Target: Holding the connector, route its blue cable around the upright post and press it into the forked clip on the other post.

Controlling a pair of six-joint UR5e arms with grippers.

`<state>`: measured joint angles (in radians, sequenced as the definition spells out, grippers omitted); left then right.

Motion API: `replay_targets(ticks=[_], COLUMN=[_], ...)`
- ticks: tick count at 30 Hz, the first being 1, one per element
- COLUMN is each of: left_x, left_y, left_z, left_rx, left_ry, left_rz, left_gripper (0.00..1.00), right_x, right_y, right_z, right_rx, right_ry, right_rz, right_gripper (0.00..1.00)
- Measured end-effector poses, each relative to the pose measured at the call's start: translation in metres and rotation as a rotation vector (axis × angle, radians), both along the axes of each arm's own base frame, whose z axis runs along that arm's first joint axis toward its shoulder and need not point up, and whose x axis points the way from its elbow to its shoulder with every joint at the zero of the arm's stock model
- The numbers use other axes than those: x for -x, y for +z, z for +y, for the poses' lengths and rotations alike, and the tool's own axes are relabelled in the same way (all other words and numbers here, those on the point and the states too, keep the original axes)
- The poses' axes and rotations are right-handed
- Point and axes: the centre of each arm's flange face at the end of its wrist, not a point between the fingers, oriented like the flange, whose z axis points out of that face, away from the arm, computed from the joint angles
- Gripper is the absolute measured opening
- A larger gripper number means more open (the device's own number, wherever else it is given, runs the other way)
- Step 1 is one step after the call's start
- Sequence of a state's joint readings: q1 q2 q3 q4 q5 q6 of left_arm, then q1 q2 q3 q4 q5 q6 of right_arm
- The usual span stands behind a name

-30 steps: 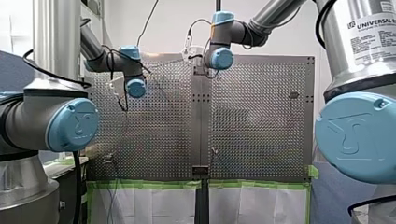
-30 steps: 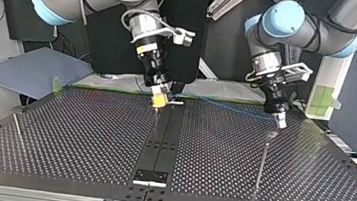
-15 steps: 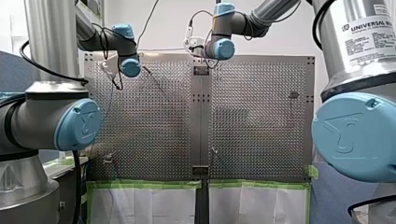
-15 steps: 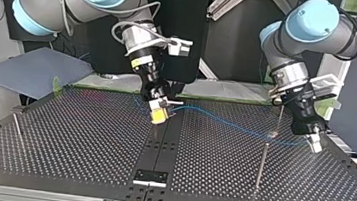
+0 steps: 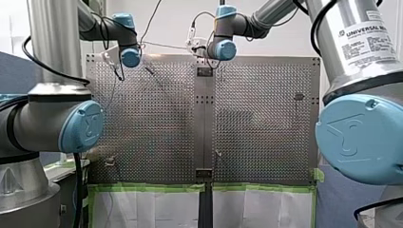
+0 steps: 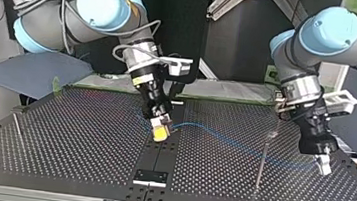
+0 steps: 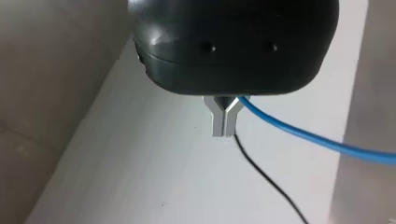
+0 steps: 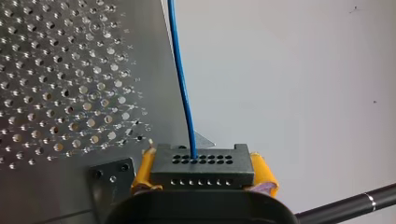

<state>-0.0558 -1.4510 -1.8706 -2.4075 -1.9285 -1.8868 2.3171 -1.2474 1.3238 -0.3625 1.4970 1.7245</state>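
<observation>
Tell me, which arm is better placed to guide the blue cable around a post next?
Left, probably. My left pincer grips the blue cable beside an upright post; my right pincer holds the connector farther from it.

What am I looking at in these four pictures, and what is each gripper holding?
Two robot arms work over a perforated table. The front view looks from behind them; the top view faces them, so sides cross; each wrist view looks along one gripper. My right gripper, with yellow pads, holds a black connector. Its blue cable runs to my left gripper, whose metal fingers are shut on it. A thin upright post stands between the grippers in the top view.
</observation>
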Motion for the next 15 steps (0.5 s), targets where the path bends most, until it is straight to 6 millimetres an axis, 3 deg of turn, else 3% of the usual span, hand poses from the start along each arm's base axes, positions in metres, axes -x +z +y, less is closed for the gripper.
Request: replay_targets(ticks=[15], left_x=[-0.053], left_y=[-0.011], left_z=[0.015], left_rx=[-0.001], left_ry=[-0.032], left_rz=[0.106], left_gripper=[0.0], right_x=[-0.019], right_y=[-0.02], right_z=[-0.027], right_rx=[-0.02], right_ry=[0.0], right_rz=[0.026], right_gripper=[0.0])
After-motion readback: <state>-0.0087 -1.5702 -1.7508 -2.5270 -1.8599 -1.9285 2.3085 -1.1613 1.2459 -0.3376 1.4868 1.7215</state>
